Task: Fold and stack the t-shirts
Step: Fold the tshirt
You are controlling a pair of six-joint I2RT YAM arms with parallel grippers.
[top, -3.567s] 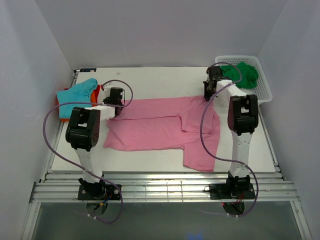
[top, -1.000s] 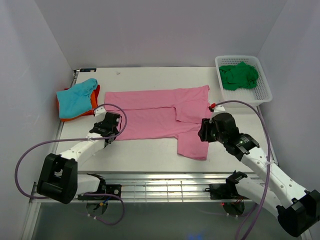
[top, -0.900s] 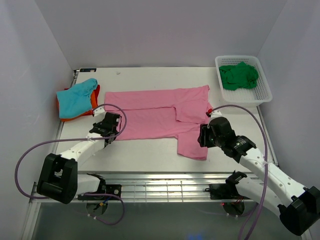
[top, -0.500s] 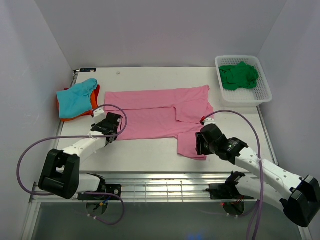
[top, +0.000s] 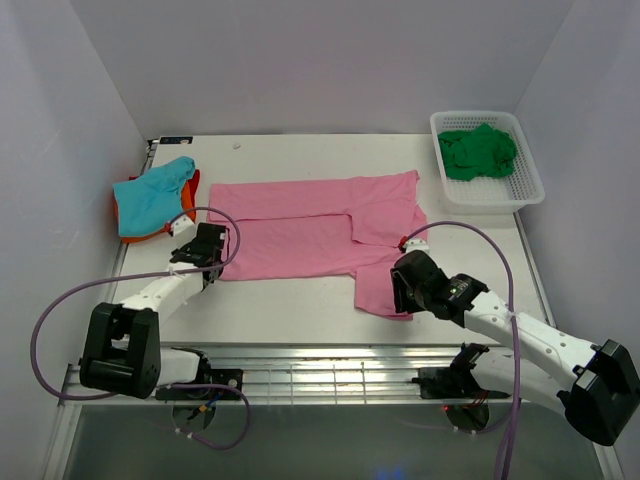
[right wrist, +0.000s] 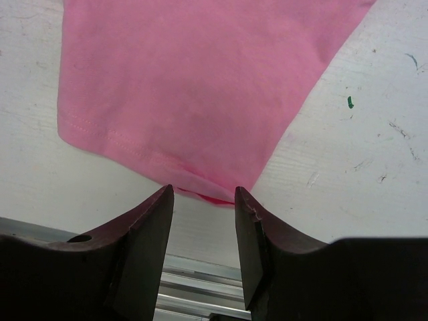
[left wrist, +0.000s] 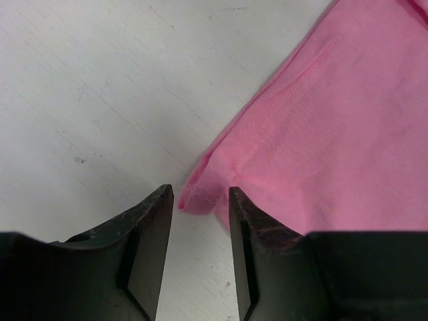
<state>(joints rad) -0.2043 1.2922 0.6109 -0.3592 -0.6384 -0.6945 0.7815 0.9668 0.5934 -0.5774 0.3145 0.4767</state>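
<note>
Four t-shirts, one of each colour. The pink t-shirt [top: 300, 225] lay flat and partly folded at mid-table [top: 300, 305], with one flap reaching toward the near edge. The teal t-shirt [top: 150, 192] lay on the orange t-shirt [top: 190, 198] at the left edge. The green t-shirt [top: 478, 152] sat crumpled in the single white mesh basket [top: 530, 190], far right. My left gripper [left wrist: 199, 197] stood narrowly parted astride the pink near-left corner hem. My right gripper [right wrist: 203, 194] stood likewise astride the flap's near hem.
</note>
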